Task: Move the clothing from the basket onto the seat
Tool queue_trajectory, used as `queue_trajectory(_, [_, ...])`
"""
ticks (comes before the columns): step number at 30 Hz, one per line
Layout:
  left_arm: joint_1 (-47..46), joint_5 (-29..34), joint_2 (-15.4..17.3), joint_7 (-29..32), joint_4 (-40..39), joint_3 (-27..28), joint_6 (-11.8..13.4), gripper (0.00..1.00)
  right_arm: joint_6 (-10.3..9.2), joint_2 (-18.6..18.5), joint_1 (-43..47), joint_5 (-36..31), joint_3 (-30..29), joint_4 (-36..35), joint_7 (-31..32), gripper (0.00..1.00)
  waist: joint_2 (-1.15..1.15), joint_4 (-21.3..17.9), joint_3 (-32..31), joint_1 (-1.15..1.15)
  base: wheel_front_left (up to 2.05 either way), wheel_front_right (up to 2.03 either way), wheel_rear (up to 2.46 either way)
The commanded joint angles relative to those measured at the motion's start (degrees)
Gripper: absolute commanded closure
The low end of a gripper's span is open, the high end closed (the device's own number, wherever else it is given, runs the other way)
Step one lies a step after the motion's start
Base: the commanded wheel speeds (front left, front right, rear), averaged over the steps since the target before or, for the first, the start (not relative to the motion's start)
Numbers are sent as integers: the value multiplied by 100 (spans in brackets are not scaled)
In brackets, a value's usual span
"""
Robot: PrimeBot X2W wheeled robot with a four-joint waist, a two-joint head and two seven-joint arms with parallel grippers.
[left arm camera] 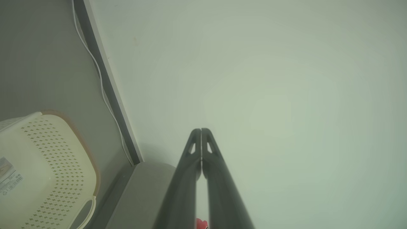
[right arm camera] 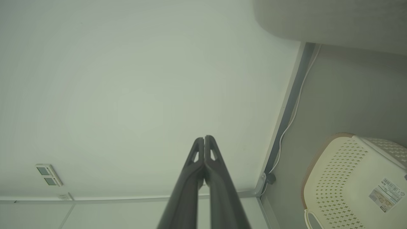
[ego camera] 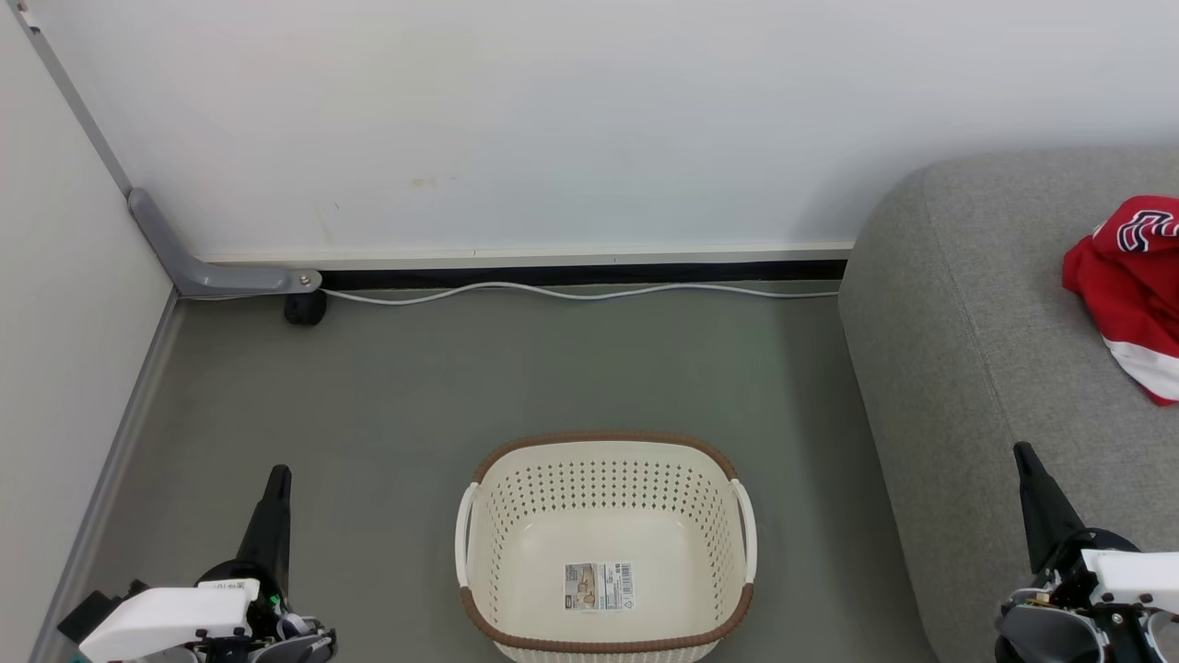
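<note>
The cream perforated basket with a brown rim stands on the grey floor in the head view, holding nothing but a paper label on its base. Red clothing with a white hem band and a navy-and-white mark lies on the grey seat at the right edge. My left gripper is shut at the lower left, well left of the basket. Shut too, my right gripper sits at the lower right over the seat's front. The wrist views show the left gripper and the right gripper with tips touching and nothing between them, and the basket.
A white wall runs behind, with a white cable along its black skirting. A grey bracket and a dark foot sit in the left corner. A panel wall bounds the left side. Two small wall plates show in the right wrist view.
</note>
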Motion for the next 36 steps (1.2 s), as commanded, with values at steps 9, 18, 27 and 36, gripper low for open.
queue_trajectory(9, [-332,-21,99,36,-171,187,-47,100,25,-58,-96,64,102,-185,44,100,0,0,0,0,0,0,0])
queue_trajectory(18, [-332,-21,99,36,-171,187,-47,100,25,-58,-96,64,102,-185,44,100,0,0,0,0,0,0,0])
queue_trajectory(27, [-332,-21,99,36,-171,187,-47,100,25,-58,-96,65,102,-185,44,100,0,0,0,0,0,0,0])
queue_trajectory(36, [-332,-21,99,36,-171,187,-47,100,25,-58,-96,65,103,-185,44,100,0,0,0,0,0,0,0])
